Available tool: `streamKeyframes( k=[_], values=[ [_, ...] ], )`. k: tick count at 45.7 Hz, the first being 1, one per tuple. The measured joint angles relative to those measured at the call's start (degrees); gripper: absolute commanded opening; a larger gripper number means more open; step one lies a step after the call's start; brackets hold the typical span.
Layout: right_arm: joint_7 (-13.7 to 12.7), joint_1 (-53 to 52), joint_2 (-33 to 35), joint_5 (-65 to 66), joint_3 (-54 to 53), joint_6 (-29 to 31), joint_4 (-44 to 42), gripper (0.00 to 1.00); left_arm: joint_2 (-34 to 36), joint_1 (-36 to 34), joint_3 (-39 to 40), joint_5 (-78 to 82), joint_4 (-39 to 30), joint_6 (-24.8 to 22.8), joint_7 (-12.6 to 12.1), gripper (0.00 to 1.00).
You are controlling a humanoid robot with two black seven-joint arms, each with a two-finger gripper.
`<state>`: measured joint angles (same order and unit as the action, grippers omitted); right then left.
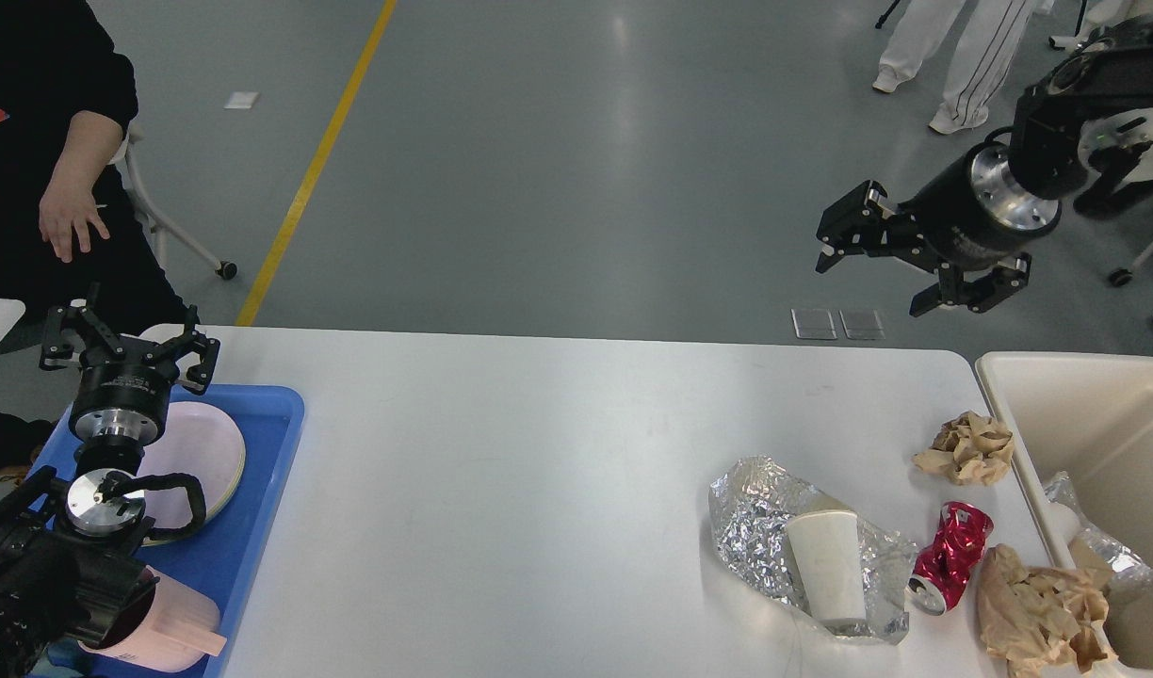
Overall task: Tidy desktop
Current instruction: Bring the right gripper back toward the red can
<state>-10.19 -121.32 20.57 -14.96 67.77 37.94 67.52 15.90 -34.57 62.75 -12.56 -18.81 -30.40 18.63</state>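
Observation:
The white desktop [539, 471] spans the view. At its right end lie a white paper cup [826, 563] on crumpled foil [751, 523], a crushed red can [949, 556], a small brown paper wad [967, 447] and a larger brown paper wad [1033, 607]. My right gripper [868, 264] is open and empty, held high above the table's far right edge. My left gripper [129, 344] is open and empty above the blue tray [256, 527].
The blue tray holds a pink plate [204, 452] and a pink cup [167, 626]. A cream bin [1085, 414] at the right edge holds foil scrap [1099, 551]. A seated person [58, 141] is at the far left; another person [953, 56] walks at the back right.

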Motion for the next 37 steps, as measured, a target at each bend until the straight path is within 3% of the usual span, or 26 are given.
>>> streamKeyframes(
  k=[8, 16, 37],
  values=[
    [0.00, -6.85, -1.25, -0.05, 0.07, 5.39, 1.77, 1.00, 0.00, 0.00, 0.00, 0.00, 0.00, 0.00, 0.00, 0.96],
    [0.01, -6.83, -1.60, 0.17, 1.46, 5.09, 1.37, 1.00, 0.00, 0.00, 0.00, 0.00, 0.01, 0.00, 0.00, 0.96],
    [-0.02, 18.58, 2.35, -0.17, 3.74, -4.61, -2.45, 1.00, -0.03, 0.03, 0.00, -0.01, 0.01, 0.00, 0.00, 0.96]
  ],
)
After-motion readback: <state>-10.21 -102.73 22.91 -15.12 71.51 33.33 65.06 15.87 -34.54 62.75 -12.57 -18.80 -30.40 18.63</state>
